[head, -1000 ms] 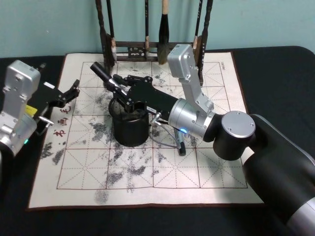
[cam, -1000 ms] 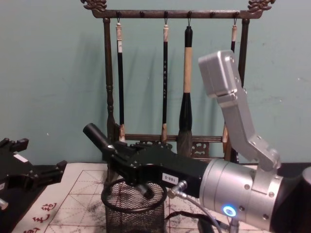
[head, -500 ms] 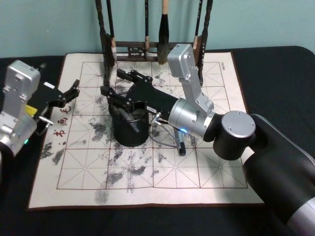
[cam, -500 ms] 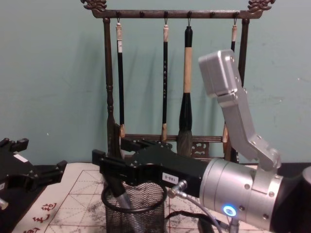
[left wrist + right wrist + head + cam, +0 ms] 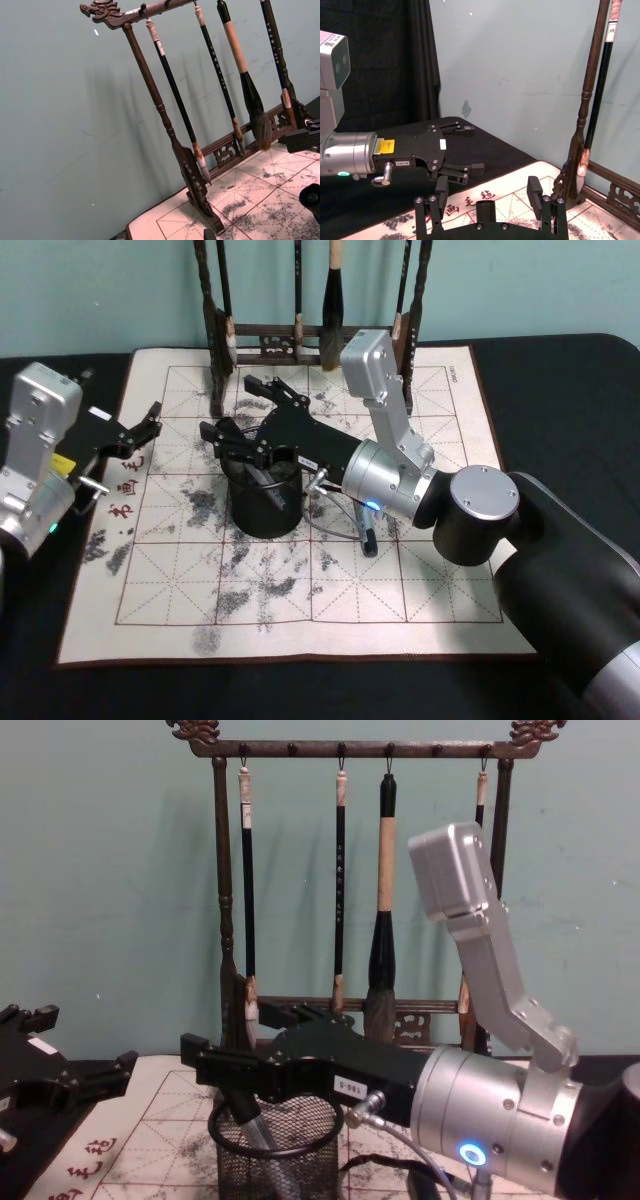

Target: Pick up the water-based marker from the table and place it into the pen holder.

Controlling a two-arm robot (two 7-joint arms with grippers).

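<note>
A teal wall backs a dark worktop on which a white calligraphy mat with red grid lines and grey ink stains is spread. The black wire-mesh pen holder is cut off at its base in the chest view, its rear rim hidden by the right arm. The grey-barrelled water-based marker is seen leaning inside it. The right end effector is held wide open just above, gripping nothing. The left end effector is parked at the mat's left edge, fingers apart and empty. A dark wooden rack hung with brushes stands behind.
</note>
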